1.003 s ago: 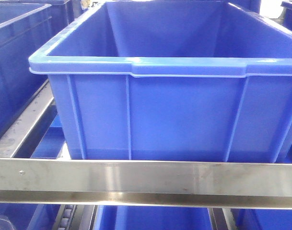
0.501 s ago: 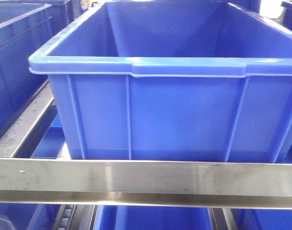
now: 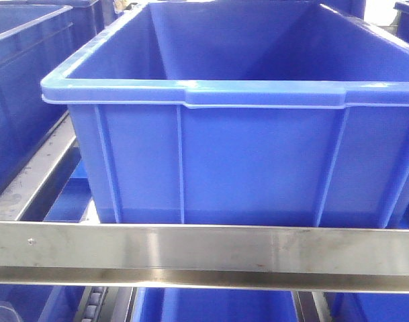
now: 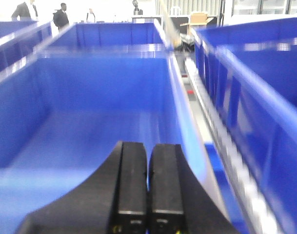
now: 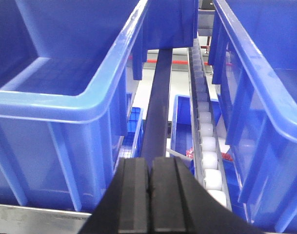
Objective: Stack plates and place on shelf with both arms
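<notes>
**Ana:** Honestly, start with what's nearest. The left gripper [image 4: 148, 195] has its two black pads pressed flat together with nothing between them, and it hangs over the near rim of a blue crate [image 4: 89, 112]. The right gripper [image 5: 149, 195] is the same, pads together and empty, pointing down the gap between two crates.

**Ben:** And the plates?

**Ana:** Nowhere. No view shows them, so I cannot say where they lie or whether they are stacked yet. That is the first risk as I judge it: both arms are up at the rack with nothing in hand, and any reach from here would be blind with regard to the plates.

**Ben:** What about the rack itself?

**Ana:** Just beyond the right gripper runs a roller track [image 5: 207, 146] beside a dark rail [image 5: 158, 107], with crate walls close on either side. A sideways swing there could knock a finger against a wall or catch on the rollers. In the front view, a steel crossbar [image 3: 204, 248] lies right under the big crate [image 3: 231, 161], so an arm dropping low could strike metal.

**Ben:** Farther off?

**Ana:** People stand in the background [image 4: 60, 17] past the far crates, well apart. They would only matter if the base rolled forward.
</notes>
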You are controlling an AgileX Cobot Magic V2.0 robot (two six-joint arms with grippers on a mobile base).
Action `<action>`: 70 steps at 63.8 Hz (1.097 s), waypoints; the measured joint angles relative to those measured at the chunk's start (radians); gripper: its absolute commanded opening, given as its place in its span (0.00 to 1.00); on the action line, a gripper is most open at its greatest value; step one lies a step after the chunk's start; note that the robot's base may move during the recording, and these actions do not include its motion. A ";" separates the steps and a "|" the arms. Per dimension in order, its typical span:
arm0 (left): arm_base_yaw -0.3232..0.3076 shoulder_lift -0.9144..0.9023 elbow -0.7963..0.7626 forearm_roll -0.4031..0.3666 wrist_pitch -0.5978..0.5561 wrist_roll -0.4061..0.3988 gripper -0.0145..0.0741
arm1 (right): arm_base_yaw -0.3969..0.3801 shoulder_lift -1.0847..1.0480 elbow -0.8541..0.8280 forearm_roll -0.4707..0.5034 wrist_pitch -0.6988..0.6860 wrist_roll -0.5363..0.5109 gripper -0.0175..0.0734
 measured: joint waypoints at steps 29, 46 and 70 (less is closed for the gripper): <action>0.000 -0.177 0.081 -0.002 0.142 0.000 0.25 | 0.000 0.000 0.001 0.000 -0.002 0.000 0.25; 0.000 -0.177 0.081 -0.002 0.142 0.000 0.25 | 0.000 0.000 0.001 0.000 -0.002 0.000 0.25; 0.000 -0.177 0.081 -0.002 0.144 0.000 0.25 | 0.000 0.000 0.001 0.000 -0.002 0.002 0.25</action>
